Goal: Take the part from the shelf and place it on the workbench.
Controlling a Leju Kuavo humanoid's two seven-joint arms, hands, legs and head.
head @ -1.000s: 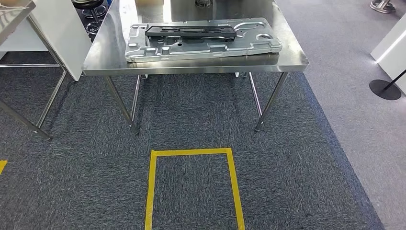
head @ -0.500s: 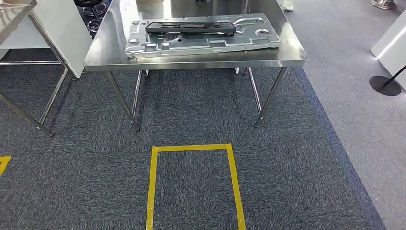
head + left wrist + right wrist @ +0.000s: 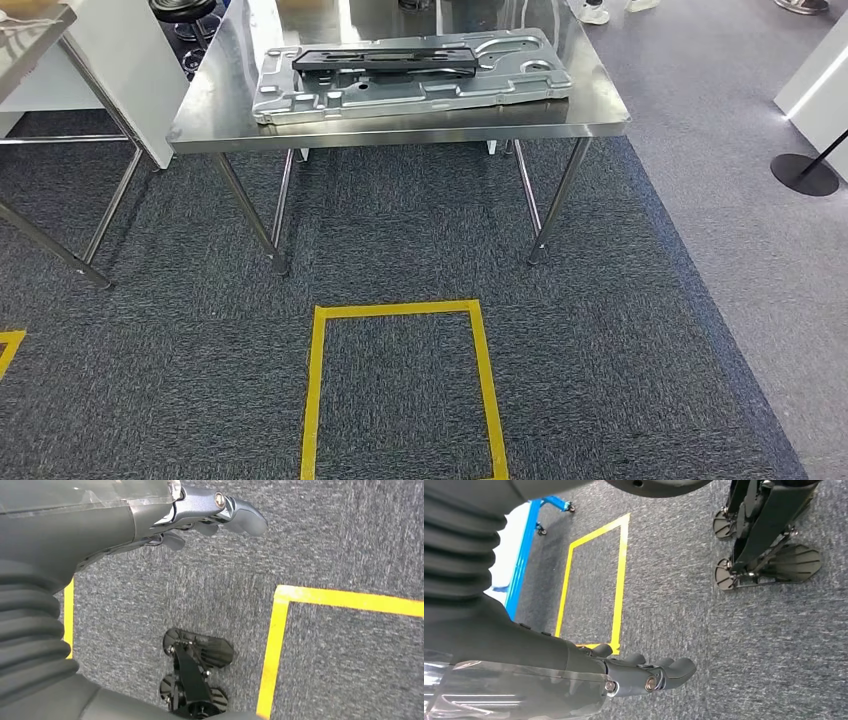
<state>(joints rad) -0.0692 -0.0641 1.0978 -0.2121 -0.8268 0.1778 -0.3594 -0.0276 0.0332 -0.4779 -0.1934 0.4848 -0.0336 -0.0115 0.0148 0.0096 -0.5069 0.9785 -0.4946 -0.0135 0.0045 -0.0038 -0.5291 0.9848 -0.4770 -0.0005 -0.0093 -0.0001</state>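
The part, a flat black piece, lies on a large grey stamped panel on the steel workbench, at about 12 o'clock in the head view. I judge that it is already placed, so the task seems near its end, or the robot stands back from the bench; no shelf can be recognised here for certain.

The left hand hangs over the carpet. Its fingers are stretched and a little apart, and it holds nothing. The right hand also hangs over the carpet with fingers loosely extended and nothing in them.

If another part must be fetched, the next move calls for a turn of the whole body toward the shelf. The arms should stay low while walking, clear of the bench edge.

Count: one black part, one grey panel, one workbench and a corner of a second table at 10 o'clock. There is one full yellow tape square at 6 o'clock, a corner of another at 8 o'clock, and one black stand base at 3 o'clock.
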